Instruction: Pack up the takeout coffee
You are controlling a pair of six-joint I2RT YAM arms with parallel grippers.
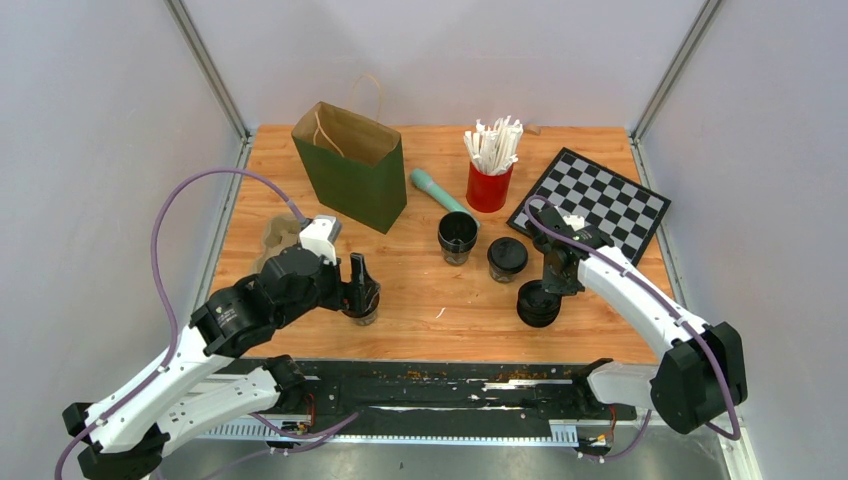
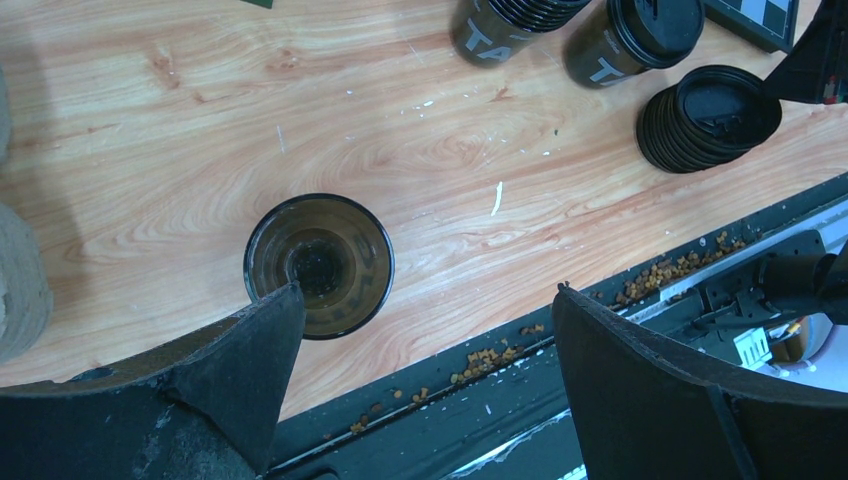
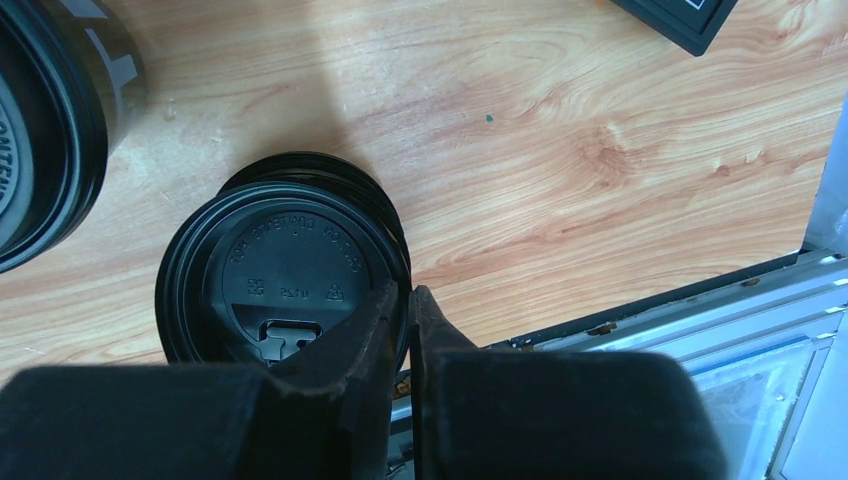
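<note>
Currently the top lid (image 3: 285, 265) of the lid stack (image 1: 539, 303) is pinched at its rim by the near-closed right gripper (image 3: 407, 297). Well left of the stack, the open cup (image 2: 320, 262) is stood beside the wide-open, empty left gripper (image 2: 428, 300). The lift should be kept vertical so only one lid is separated.

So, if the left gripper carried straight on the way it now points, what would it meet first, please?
Probably something past the open cup: the left gripper points forward at a slant, jaws open, though one finger overlaps the cup's rim. Depth is unclear, so it might just miss.
</note>
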